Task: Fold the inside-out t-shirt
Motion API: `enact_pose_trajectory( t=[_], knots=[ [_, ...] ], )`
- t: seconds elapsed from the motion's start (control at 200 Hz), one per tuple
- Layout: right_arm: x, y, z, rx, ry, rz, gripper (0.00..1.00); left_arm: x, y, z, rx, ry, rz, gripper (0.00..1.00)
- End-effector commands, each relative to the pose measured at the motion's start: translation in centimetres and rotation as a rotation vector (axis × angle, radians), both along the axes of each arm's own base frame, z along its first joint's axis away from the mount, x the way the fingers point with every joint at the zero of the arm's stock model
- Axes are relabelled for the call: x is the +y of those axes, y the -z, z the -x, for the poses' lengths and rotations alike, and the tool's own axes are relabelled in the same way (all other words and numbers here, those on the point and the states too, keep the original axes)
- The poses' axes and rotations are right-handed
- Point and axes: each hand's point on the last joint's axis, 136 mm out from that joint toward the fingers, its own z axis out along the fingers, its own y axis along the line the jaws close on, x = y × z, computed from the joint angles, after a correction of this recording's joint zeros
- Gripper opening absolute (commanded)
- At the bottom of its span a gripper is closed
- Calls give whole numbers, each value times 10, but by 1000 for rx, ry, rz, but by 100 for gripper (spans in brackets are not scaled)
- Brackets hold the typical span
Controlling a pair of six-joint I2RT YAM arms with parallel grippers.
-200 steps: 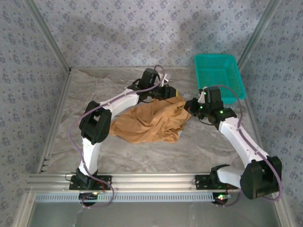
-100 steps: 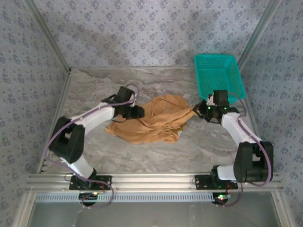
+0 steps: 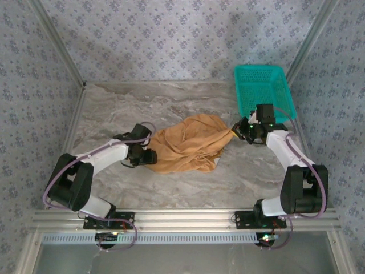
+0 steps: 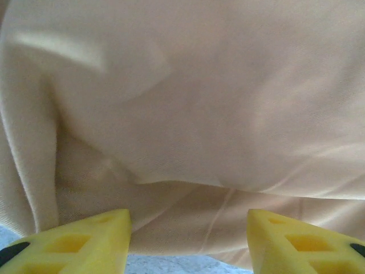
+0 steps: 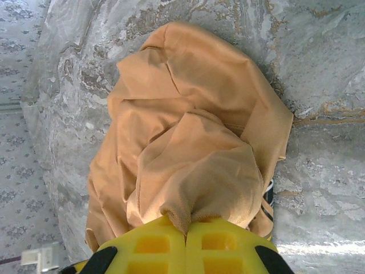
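1. Two robot arms reach over a grey marbled table (image 3: 171, 108), and I run them from a distance. A caramel t-shirt (image 3: 191, 145) lies crumpled in a heap at the middle of the table, between the two claws.
2. My right claw (image 3: 235, 131) is clenched on a bunched corner at the heap's right edge. In its wrist view the yellow fingers (image 5: 148, 245) press together, with a fold of cloth pinched at their tips.
3. My left claw (image 3: 149, 157) is released and sits low at the heap's left edge. In its wrist view the two fingers stand apart on either side of the frame. The cloth hangs just ahead of them and none of it is gripped.
4. A teal basket (image 3: 265, 85) stands at the far right corner, apart from the t-shirt.
5. I judge the step in hand is taking a second hold, so the heap can be spread flat before any fold.
6. To do it well, I would:
   - slide the left claw under one edge layer, such as a hem or sleeve, rather than a thick bundle;
   - close it firmly;
   - draw both claws apart evenly and low, so the cloth opens out without twisting.
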Motion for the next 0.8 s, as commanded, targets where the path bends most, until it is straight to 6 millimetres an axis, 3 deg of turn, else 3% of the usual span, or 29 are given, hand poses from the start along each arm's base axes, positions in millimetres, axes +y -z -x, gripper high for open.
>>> enact_pose_trajectory(
  t=[0.0, 0.035, 0.085, 0.155, 0.205, 0.285, 0.4, 0.43, 0.635, 0.74, 0.795],
  knots=[
    [3, -18, -7, -28, -17, -18, 0, 6, 21, -1, 10, -51, -22, 50],
    [3, -22, -8, -33, -19, -21, 0, 7, 27, -5, 17, -58, -27, 40],
    [3, -28, -10, -45, -19, -21, 0, 8, 31, -11, 21, -69, -25, 18],
    [4, -38, -12, -60, -26, -24, 0, 9, 26, -25, -3, -78, -23, 0],
    [4, -46, -13, -76, -30, -23, 0, 10, 15, -35, -27, -82, -15, 0],
    [1, -64, -14, -109, -35, -16, 0, 15, -19, -57, -102, -90, -4, 0],
    [-9, -93, -20, -167, -22, -13, 0, 39, -89, -96, -253, -135, 14, 0],
    [-12, -114, -26, -214, -16, -11, 0, 45, -109, -107, -294, -148, 25, 0],
    [-27, -181, -53, -334, 15, -14, 0, 72, -224, -167, -527, -185, 57, 0],
    [-34, -219, -66, -409, 39, -27, 0, 79, -256, -177, -569, -193, 81, 0],
    [-35, -235, -71, -452, 44, -19, 0, 79, -262, -177, -583, -191, 92, 0]
  ],
)
